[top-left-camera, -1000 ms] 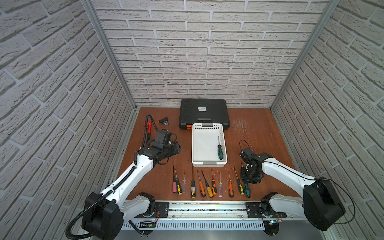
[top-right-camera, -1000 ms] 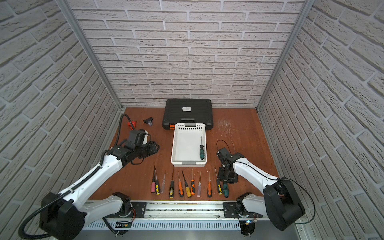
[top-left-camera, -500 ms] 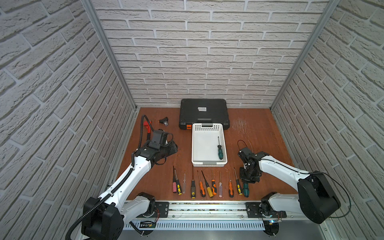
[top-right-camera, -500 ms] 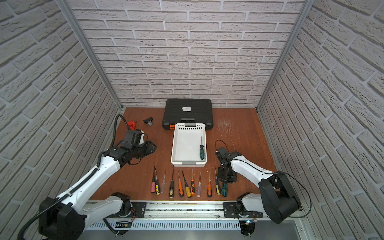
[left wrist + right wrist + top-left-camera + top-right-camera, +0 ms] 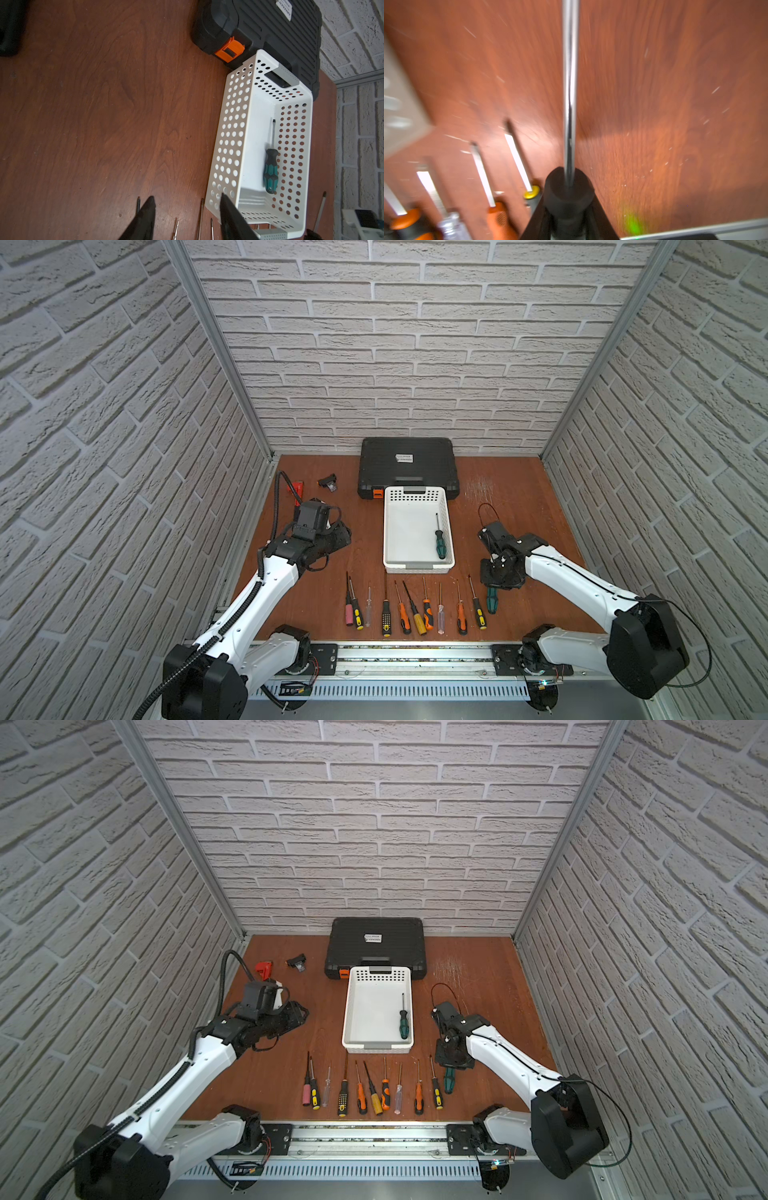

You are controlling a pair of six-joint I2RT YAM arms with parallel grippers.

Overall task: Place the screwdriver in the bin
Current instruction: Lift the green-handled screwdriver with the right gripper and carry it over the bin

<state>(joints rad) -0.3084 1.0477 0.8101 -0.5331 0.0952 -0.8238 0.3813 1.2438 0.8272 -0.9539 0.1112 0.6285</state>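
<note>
My right gripper (image 5: 500, 572) (image 5: 453, 1054) (image 5: 569, 199) is shut on a green-handled screwdriver (image 5: 491, 600) (image 5: 448, 1080) at the right end of the row. Its steel shaft (image 5: 570, 83) points away from the jaws, which grip the black collar. Whether it is off the table I cannot tell. The white bin (image 5: 388, 531) (image 5: 351, 1011) (image 5: 230, 135) stands in the middle, left of this gripper, with another green-handled screwdriver (image 5: 439, 541) (image 5: 270, 170) inside. My left gripper (image 5: 338, 537) (image 5: 297, 1013) (image 5: 186, 200) is open and empty, left of the bin.
A row of several screwdrivers (image 5: 411, 608) (image 5: 365, 1090) lies in front of the bin. The black tool case (image 5: 409, 464) sits behind it against the back wall. A red part (image 5: 297, 489) and a small black part (image 5: 328, 482) lie at the back left.
The right jaws have narrowed onto the green-handled screwdriver. The left arm has shifted slightly, its jaws unchanged.
</note>
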